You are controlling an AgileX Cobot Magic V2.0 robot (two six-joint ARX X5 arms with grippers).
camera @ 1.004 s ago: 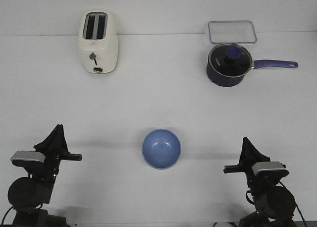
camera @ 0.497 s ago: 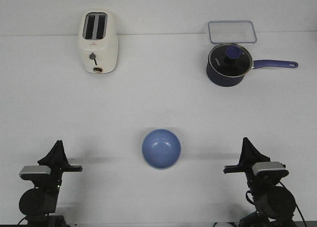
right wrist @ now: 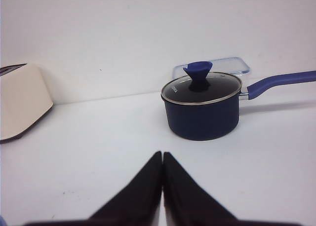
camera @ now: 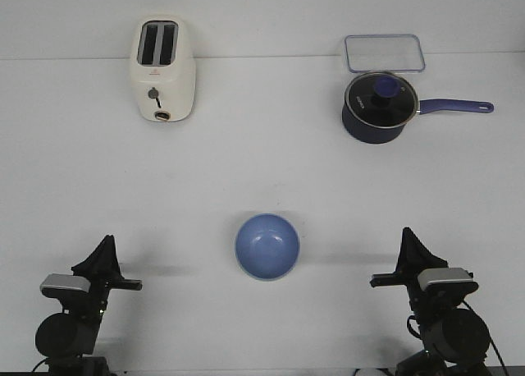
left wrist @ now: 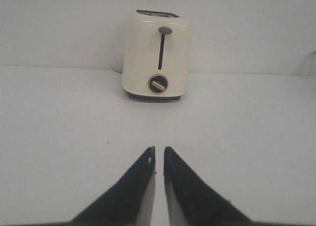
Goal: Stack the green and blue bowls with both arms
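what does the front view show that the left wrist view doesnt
Only the front view shows the blue bowl alone at the table's near middle, the navy saucepan with its lid on, the clear container lid behind it, and the right tool; no green bowl shows separately.

Only the left wrist view shows the left tool tips close up, a narrow gap between them, holding nothing.

Both show the cream toaster and the white table.
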